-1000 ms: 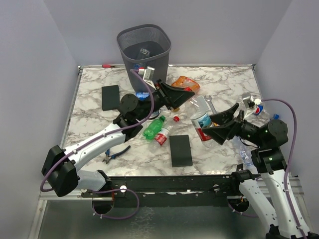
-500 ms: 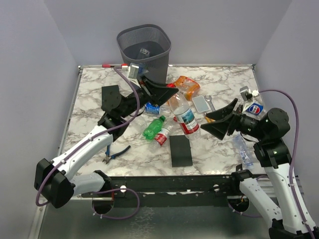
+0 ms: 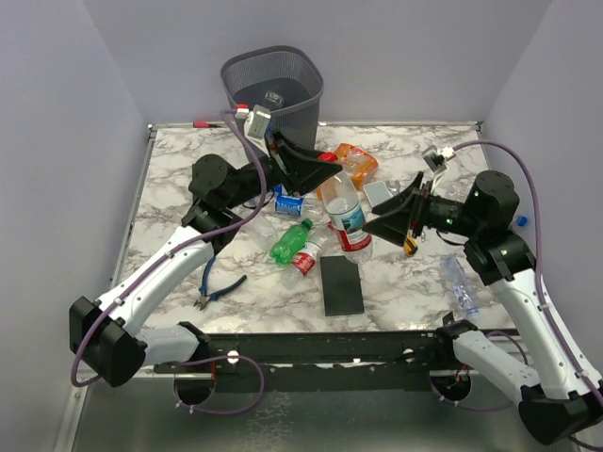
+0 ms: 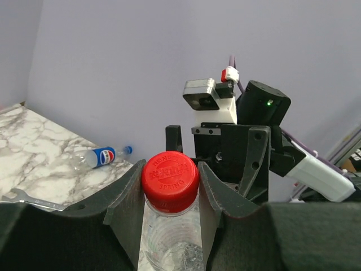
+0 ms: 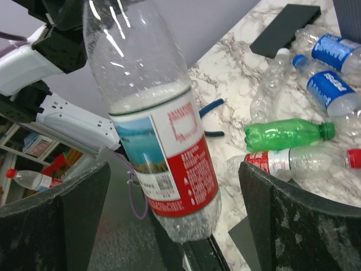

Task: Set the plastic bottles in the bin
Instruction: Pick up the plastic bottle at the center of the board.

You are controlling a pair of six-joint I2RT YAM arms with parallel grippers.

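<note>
My left gripper [image 3: 330, 175] is shut on the neck of a clear plastic bottle [image 3: 348, 215] with a red and blue label. It holds the bottle up over the table's middle. In the left wrist view the red cap [image 4: 170, 176] sits between the fingers. My right gripper [image 3: 384, 215] is open wide just right of the bottle without touching it. The wire-mesh bin [image 3: 273, 89] stands at the far edge with a bottle inside. A green bottle [image 3: 290, 242], a red-labelled one [image 3: 309, 259], blue-labelled ones [image 5: 333, 84] and orange ones [image 3: 353, 162] lie on the table.
Black slabs lie at the front middle [image 3: 341, 284] and the left [image 3: 209, 179]. Blue-handled pliers [image 3: 219, 287] lie front left. A clear bottle [image 3: 462, 282] lies by the right edge. A Pepsi bottle [image 4: 101, 157] and a wrench [image 4: 22, 199] show in the left wrist view.
The red-labelled bottle has moved leftward in the left gripper. The right gripper has stayed open and moved slightly left. The left arm has swung left.
</note>
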